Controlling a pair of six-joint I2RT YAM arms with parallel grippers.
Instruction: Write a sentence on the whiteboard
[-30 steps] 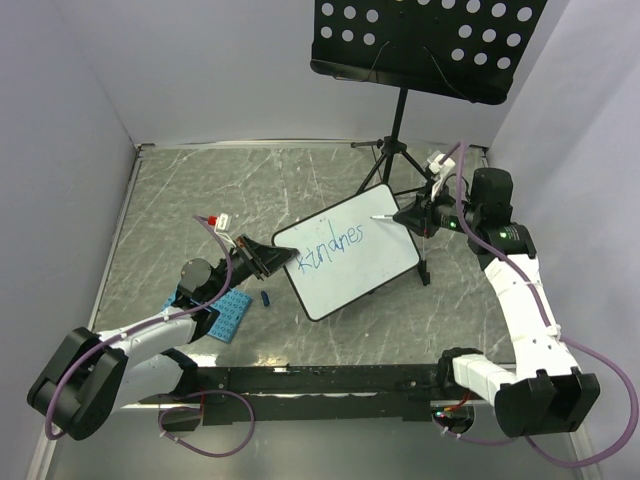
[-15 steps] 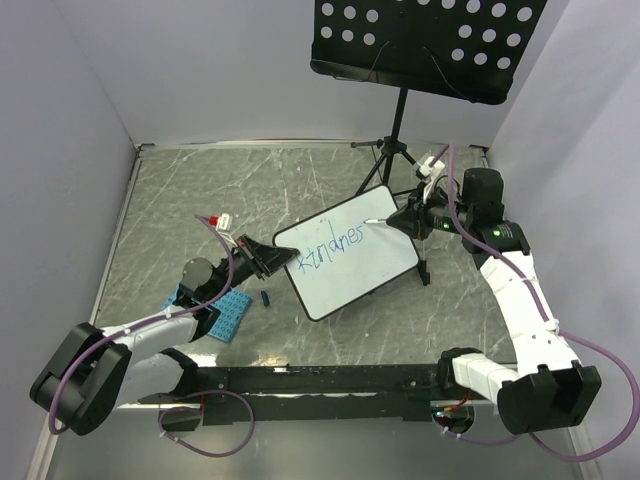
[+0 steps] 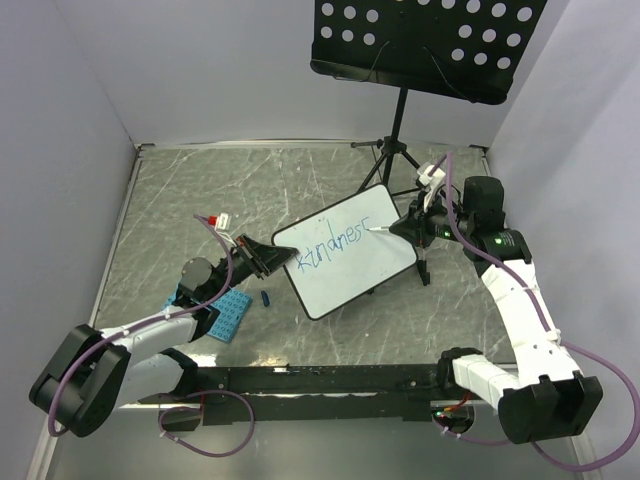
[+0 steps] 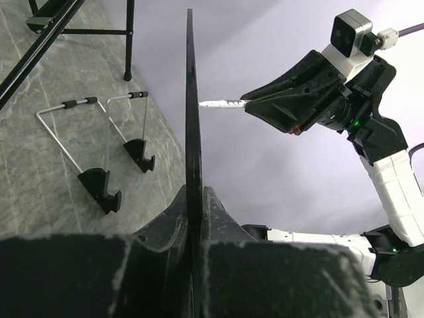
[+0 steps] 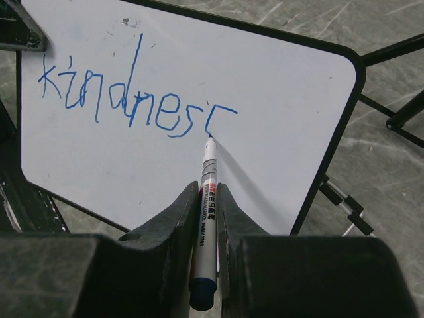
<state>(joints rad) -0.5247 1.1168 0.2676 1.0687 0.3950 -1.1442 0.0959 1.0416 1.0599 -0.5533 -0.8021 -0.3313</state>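
Grey marbled tabletop [image 3: 200, 190] from above: a black perforated music stand [image 3: 425, 45] rises behind, and a blue studded plate [image 3: 228, 315] lies beside the left arm. The whiteboard [image 3: 350, 270] sits tilted at centre, with the left gripper [image 3: 283, 258] clamped on its left edge. Left wrist: the board is edge-on, its thin dark rim pinched between closed jaws. Right wrist: the right gripper [image 5: 207, 192] is closed tight on a white marker [image 5: 209, 159]. The tip touches the glossy board at the end of the blue sentence [image 5: 132, 99], which reads "kindnes" plus a partial letter.

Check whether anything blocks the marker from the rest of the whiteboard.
Nothing visible does. The marker, held in the right gripper, has its tip on the whiteboard at the end of the blue writing, and the surface beyond is bare.
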